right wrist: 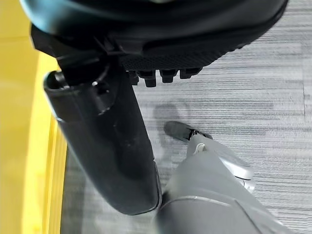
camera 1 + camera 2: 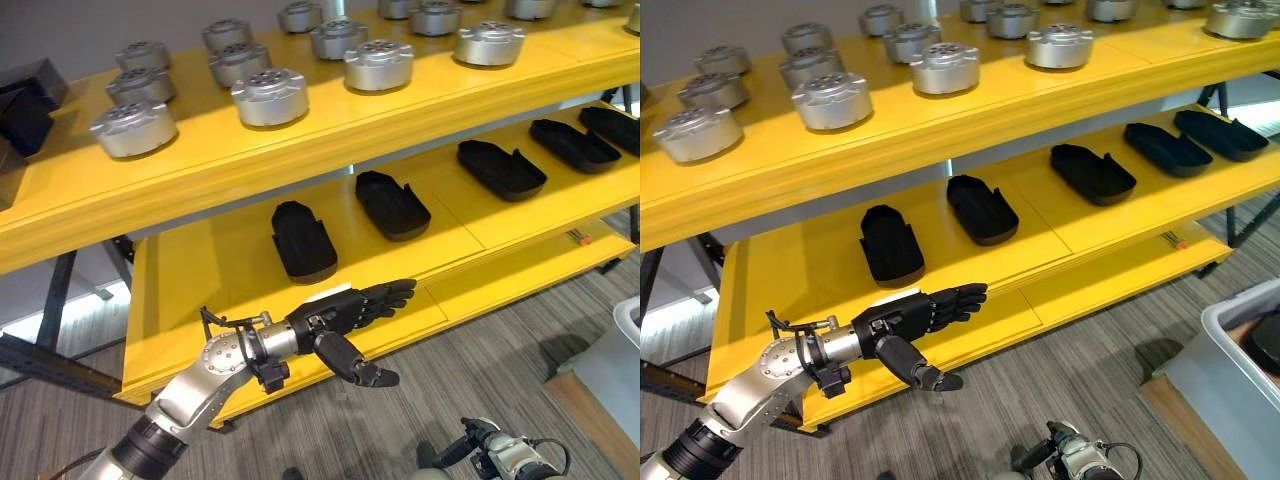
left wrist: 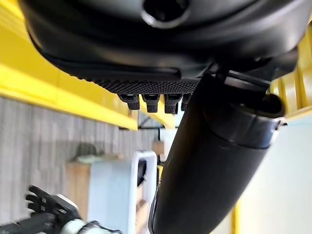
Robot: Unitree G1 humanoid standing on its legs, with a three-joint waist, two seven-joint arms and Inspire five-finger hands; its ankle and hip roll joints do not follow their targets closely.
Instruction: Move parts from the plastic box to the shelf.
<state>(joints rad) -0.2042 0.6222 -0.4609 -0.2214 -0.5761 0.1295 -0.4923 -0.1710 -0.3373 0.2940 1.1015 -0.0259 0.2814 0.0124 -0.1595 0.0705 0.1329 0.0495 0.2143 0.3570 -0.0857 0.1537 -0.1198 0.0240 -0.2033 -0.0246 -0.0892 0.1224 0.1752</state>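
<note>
My left hand point(image 2: 345, 312) hangs over the front edge of the shelf's point(image 2: 200, 285) lower tier, fingers straight, thumb out, carrying nothing. My right hand point(image 1: 146, 48) hangs low over the floor, equally relaxed and empty. Five black parts point(image 2: 303, 240) already lie in a row along that tier, and silver round parts point(image 2: 270, 97) crowd the upper tier. The plastic box point(image 2: 1240, 350) stands on the floor off the shelf's right end; something dark lies inside it, so I judge more parts remain to fetch.
</note>
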